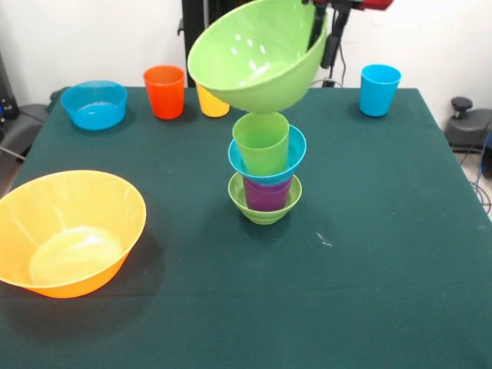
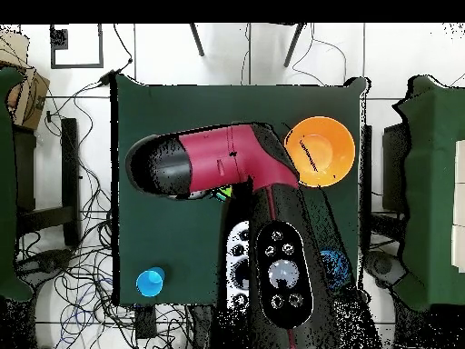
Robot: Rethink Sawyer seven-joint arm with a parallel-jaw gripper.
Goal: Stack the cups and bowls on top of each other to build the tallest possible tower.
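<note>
A: Item one, the gripper (image 1: pixel 321 31)?

B: In the front view it enters at twelve o'clock, dark fingers clamped over the rim of the medium glossy green plastic bowl (image 1: pixel 257 55). The bowl hangs tilted, its mouth turned toward ten o'clock, its base just above the tower. The arm's upper part is cut off by the top edge.

A: Item two, the tower?

B: Table centre. Small ribbed green bowl (image 1: pixel 265 206) at the bottom, purple tapered plastic cup (image 1: pixel 267 194) in it, small blue bowl (image 1: pixel 267 161) on that, green tapered cup (image 1: pixel 261 142) on top. Only a band of the purple cup shows.

A: Loose pieces?

B: Very large glossy orange plastic bowl (image 1: pixel 69 234) at eight o'clock, its left rim cut by the frame. Medium blue plastic bowl (image 1: pixel 94 104) at ten o'clock. Orange tapered plastic cup (image 1: pixel 164 91) at eleven o'clock; the yellow cup (image 1: pixel 211 103) beside it is half hidden behind the held bowl. Light blue tapered cup (image 1: pixel 380 90) at one o'clock.

A: Overhead view?

B: The red and black arm (image 2: pixel 236 168) covers the tower, the held bowl and the gripper almost entirely. The orange bowl (image 2: pixel 320 152) and light blue cup (image 2: pixel 151 282) show clearly; the blue bowl only peeks out beside the arm.

A: Labels or writing?

B: None legible on any piece, nor on the dark green table cover (image 1: pixel 384 231).
</note>
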